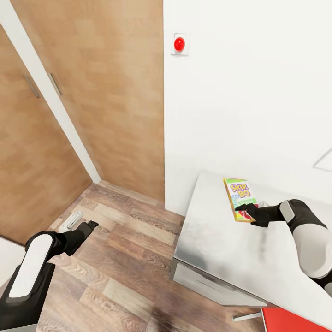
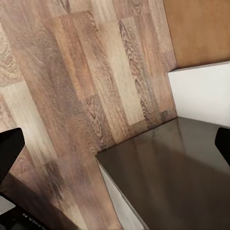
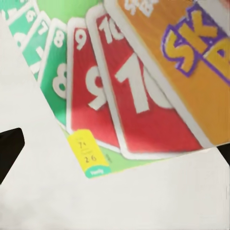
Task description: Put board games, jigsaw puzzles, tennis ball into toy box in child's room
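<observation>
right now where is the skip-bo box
In the head view the SKIP-BO box is at the right, over the light grey table near the white wall, with the right gripper at its near end.

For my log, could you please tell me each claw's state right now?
Left claw: open, empty, over the floor.
Right claw: at the SKIP-BO box; grip cannot be told.

Game box (image 1: 240,198) yellow/green/red with purple-edged lettering, tabletop (image 1: 230,249) light grey, floor (image 1: 115,258) brown wood-grain planks, wall button (image 1: 179,44) red.
</observation>
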You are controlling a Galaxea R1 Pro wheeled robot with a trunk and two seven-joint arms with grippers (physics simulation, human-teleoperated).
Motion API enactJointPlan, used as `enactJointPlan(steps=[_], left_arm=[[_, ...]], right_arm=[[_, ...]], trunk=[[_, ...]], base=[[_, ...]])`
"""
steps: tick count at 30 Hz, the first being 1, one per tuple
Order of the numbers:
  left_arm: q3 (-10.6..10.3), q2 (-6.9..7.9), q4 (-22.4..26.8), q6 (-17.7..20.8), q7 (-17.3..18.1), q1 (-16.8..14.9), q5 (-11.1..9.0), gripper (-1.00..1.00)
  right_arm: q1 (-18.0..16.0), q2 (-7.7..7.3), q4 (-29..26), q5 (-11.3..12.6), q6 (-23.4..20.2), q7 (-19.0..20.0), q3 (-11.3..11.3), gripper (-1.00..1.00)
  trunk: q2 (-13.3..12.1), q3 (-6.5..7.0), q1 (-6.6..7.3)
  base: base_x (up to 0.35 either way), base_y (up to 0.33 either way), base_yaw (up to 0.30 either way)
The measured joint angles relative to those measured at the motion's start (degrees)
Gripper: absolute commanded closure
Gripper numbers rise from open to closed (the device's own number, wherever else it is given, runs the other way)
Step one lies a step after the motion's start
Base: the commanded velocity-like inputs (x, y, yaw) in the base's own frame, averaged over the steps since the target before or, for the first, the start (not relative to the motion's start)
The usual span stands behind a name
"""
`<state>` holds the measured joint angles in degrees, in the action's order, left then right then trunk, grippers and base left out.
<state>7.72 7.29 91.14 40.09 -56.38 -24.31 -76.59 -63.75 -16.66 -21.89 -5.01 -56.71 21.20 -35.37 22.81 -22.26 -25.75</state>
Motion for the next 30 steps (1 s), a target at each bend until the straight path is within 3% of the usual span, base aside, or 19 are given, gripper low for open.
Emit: enactJointPlan(steps=[5, 7, 9, 30], left_arm=[[0.0, 0.0, -0.03, 0.01, -0.01, 0.02, 0.04, -1.0], [-0.02, 0.01, -0.03, 0.01, -0.02, 0.02, 0.03, -1.0], [-0.05, 0.0, -0.05, 0.0, -0.01, 0.02, 0.03, -1.0], [-0.19, -0.08, -0.06, -0.06, 0.07, 0.02, 0.02, -1.0]], right_arm=[[0.38, -0.05, -0.6, 0.07, 3.97, 0.04, -0.01, -1.0], [0.5, -0.06, -3.55, -0.21, 3.43, 0.05, -0.04, -1.0], [0.48, -0.04, -4.26, 2.25, 3.43, 0.26, -0.31, -1.0], [0.62, 0.35, -4.7, 2.18, 1.93, 0.25, 0.12, -1.0]], trunk=[[0.0, 0.0, -0.02], [0.0, 0.0, -0.02], [0.0, 0.01, -0.03], [0.01, 0.01, 0.0]], base=[[-0.156, 0.0, 0.0], [-0.233, 0.0, 0.0], [-0.246, 0.0, 0.0], [-0.058, 0.0, 0.0]])
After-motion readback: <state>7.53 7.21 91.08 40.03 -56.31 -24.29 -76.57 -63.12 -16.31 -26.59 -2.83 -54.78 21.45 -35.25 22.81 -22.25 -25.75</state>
